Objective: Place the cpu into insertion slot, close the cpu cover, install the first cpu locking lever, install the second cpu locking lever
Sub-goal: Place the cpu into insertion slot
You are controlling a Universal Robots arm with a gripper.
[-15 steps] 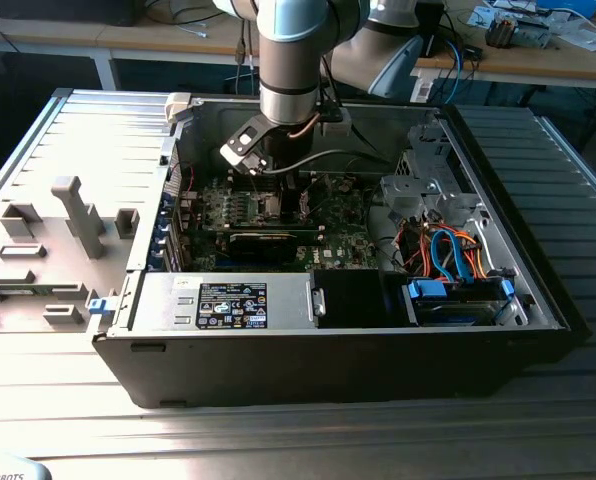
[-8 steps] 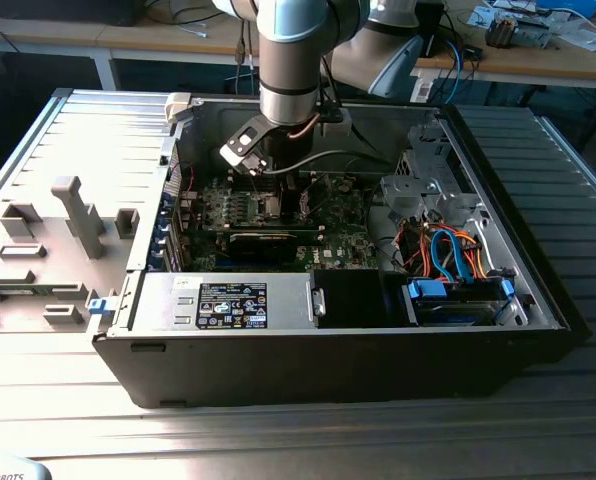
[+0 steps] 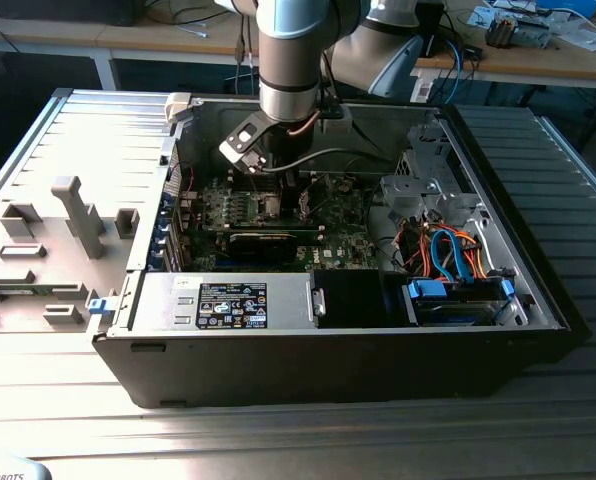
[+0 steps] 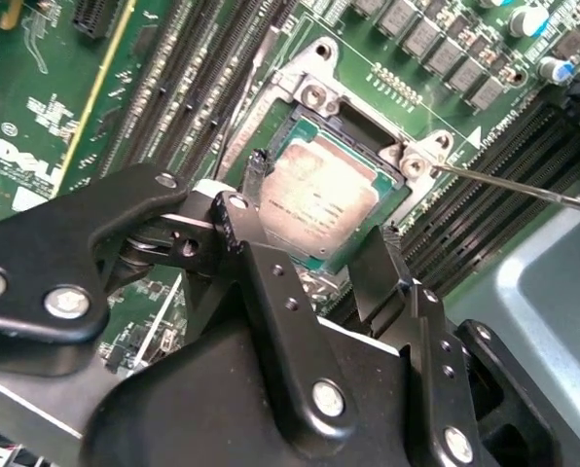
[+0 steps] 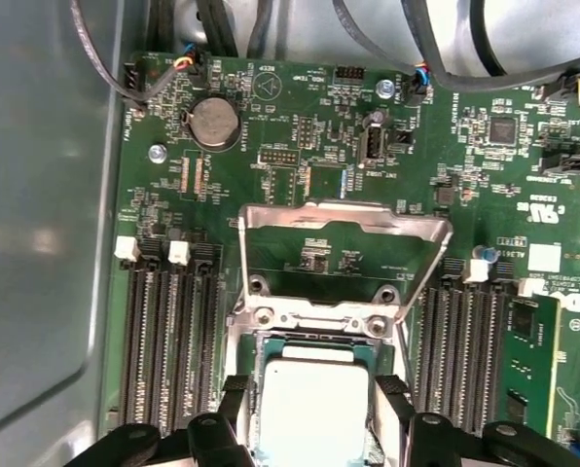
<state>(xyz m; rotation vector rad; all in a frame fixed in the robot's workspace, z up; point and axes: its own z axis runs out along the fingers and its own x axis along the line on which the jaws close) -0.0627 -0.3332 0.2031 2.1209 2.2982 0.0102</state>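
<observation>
Gripper (image 4: 319,206) (image 5: 314,387) reaches down inside the open computer case (image 3: 328,355), with its two black fingers (image 4: 254,173) open above the cpu (image 4: 321,193) (image 5: 314,413). The chip lies flat, silver-grey top up, within the metal rim of the insertion slot (image 4: 360,119); whether it is fully seated cannot be told.

Just beyond the slot, the cpu cover (image 5: 341,216) stands raised on its hinge, and the green circuit board (image 5: 300,146) shows through its square window. In the second wrist view a thin metal lever (image 4: 524,185) juts out from one corner of the slot, lifted clear of the board.

Long black memory slots (image 5: 163,341) flank the socket closely on both sides, and one beyond them holds a green memory stick (image 5: 533,360). A round coin battery (image 5: 212,122) sits farther up the board.

In the exterior view the gripper (image 3: 283,195) hangs over the board, just behind a long black expansion card (image 3: 263,240). Orange and blue cables (image 3: 448,250) fill the case toward the exterior view's right.
</observation>
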